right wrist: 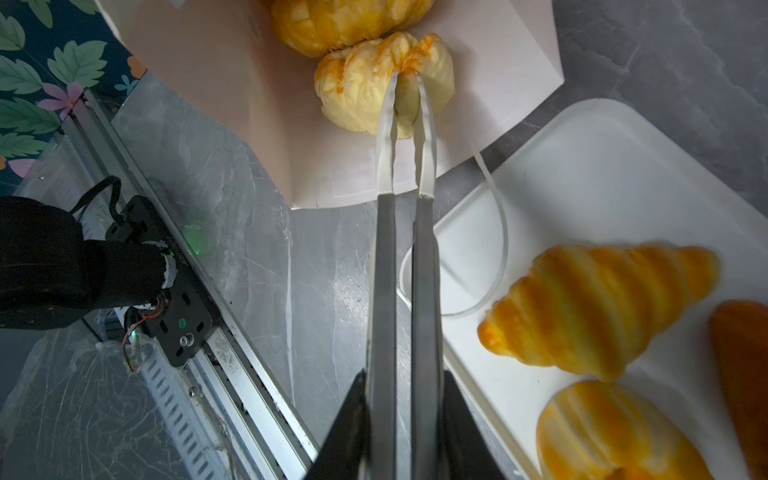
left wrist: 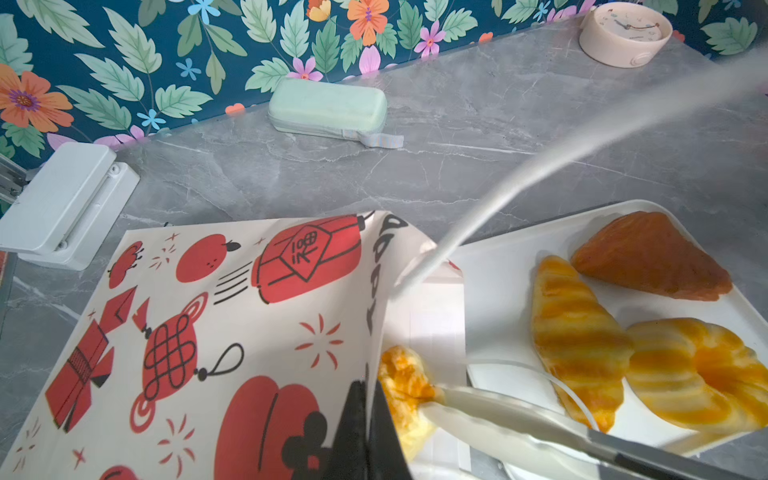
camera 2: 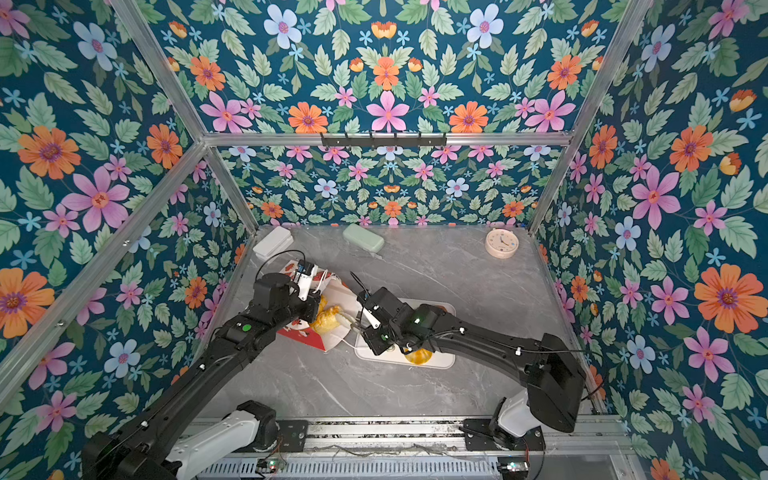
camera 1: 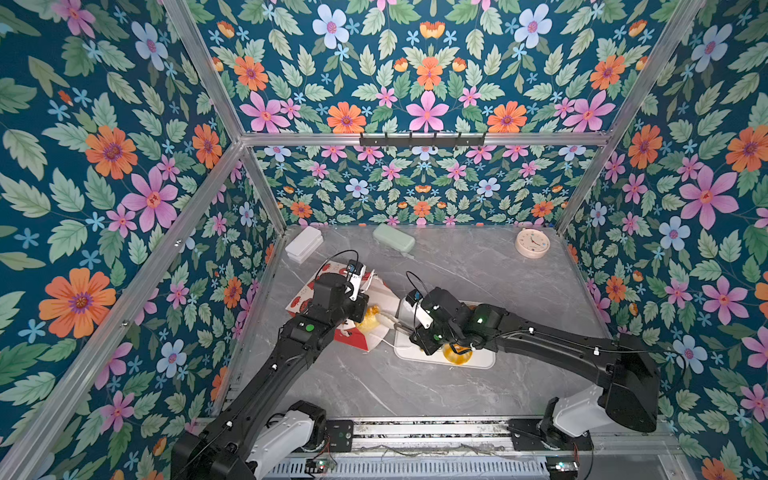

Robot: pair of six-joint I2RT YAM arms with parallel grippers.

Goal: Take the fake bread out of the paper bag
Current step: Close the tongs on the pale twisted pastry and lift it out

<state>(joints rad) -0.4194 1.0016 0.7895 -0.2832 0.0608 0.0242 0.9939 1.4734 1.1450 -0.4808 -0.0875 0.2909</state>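
While three pieces of fake bread point(right wrist: 598, 303) lie on the white tray point(right wrist: 582, 166), two buns sit inside the paper bag point(left wrist: 208, 311), tipped over near the table's point(camera 1: 457, 386) left edge. Left gripper point(left wrist: 368, 419) clamps its rim; right gripper point(right wrist: 403, 399) squeezes tongs point(right wrist: 384, 270) onto the nearer bun point(right wrist: 357, 95).

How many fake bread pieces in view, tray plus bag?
5. On the white tray: a croissant, a ring bun, a brown triangular pastry. In the paper bag mouth: a pale bun pinched by the tongs, a second bun beyond it. More may hide deeper.
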